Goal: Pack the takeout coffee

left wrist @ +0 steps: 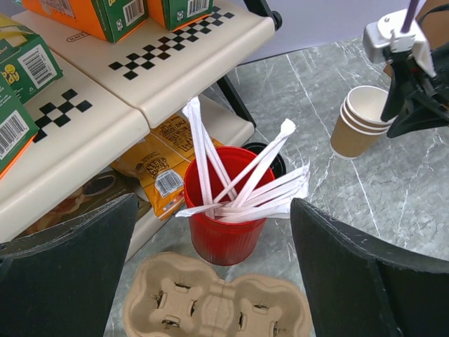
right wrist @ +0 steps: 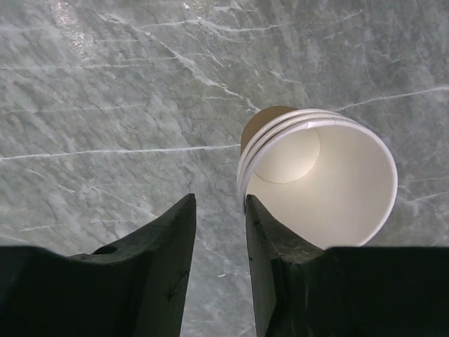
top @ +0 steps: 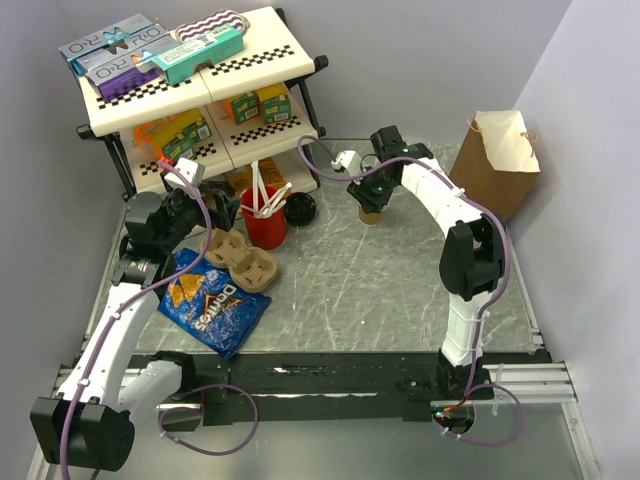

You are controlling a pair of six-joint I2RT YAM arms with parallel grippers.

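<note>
Nearest on the grey marble table [top: 380,290] lie a blue crinkly chip bag [top: 212,305] and a tan moulded-pulp cup carrier [left wrist: 217,302]. Just beyond the carrier, the left gripper [left wrist: 214,209] has its jaws spread wide with nothing between them, facing the ribbed red plastic cup of white wrapped sticks [left wrist: 226,232].

A round black plastic lid [top: 300,209] lies just right of and slightly beyond that red cup. A reach from the left would likely knock the red cup or scatter its sticks first.

Further right, the right gripper [right wrist: 219,203] has its jaws a narrow gap apart, clamped on nothing visible. It sits at the rim of a stack of lidless tan paper cups [right wrist: 323,182]. Closing here would probably take a cup, or tip the stack.

The brown paper bag [top: 497,160] stands far right, well apart from the lid.

Only the top view shows the whole lid and the bag. The left wrist view shows just a dark sliver of lid behind the red cup. The right wrist view shows three nested rims and an empty white inside.
</note>
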